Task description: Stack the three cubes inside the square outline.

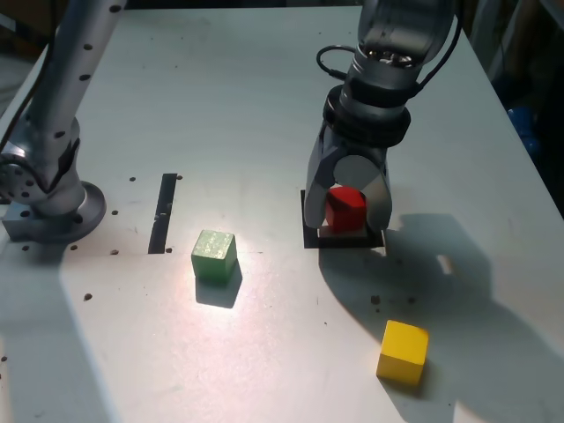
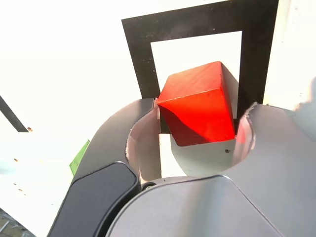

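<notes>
I find the claw (image 1: 347, 220) open, pointing down over the square outline (image 1: 339, 242), with its fingers (image 1: 379, 208) standing apart on either side of the red cube (image 1: 345, 211). In the exterior view, a slim space shows between the cube and the finger on that view's right. In the wrist view, one corner of the cube meets the edge of a finger; I cannot tell whether that is actual contact.

The red cube is between the fingers and over the outline, turned at an angle to its border. Part of the white centre is visible beside it. I cannot confirm whether its underside rests flat on the table (image 1: 132, 335).

The green cube (image 1: 213, 256) sits on the table, well apart from the claw, toward the exterior view's left. The yellow cube (image 1: 403, 351) also sits on the table, clear of the claw, lower in that view and somewhat to its right. Neither is on the red one.

Further from the claw, beyond the green cube toward the exterior view's left, I note a straight black strip (image 1: 163, 214), and past that a round grey base (image 1: 66, 216).
</notes>
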### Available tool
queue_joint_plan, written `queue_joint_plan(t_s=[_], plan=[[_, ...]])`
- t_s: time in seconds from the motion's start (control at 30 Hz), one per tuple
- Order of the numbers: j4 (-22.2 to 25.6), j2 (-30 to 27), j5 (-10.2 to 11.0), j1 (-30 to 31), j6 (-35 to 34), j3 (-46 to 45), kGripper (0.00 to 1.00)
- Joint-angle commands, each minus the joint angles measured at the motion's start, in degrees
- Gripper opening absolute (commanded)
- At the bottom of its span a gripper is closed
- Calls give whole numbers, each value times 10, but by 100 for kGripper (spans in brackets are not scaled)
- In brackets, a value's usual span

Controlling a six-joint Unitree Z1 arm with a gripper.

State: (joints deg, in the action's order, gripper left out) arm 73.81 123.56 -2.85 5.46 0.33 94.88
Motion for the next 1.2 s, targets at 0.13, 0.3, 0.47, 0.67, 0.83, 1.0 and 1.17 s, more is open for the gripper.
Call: queue_joint_plan(t_s=[0.13, 0.3, 0.47, 0.67, 0.83, 1.0, 1.17], plan=[[-5, -30, 6, 3, -3, -20, 99], [0, -57, 17, 13, -10, -36, 99], [23, -63, 32, 44, -9, -16, 99], [65, -54, 50, 97, 4, 37, 99], [105, -23, 52, 143, 15, 98, 99], [127, 17, 42, 189, 10, 157, 98], [134, 51, 30, 227, -5, 203, 98]])
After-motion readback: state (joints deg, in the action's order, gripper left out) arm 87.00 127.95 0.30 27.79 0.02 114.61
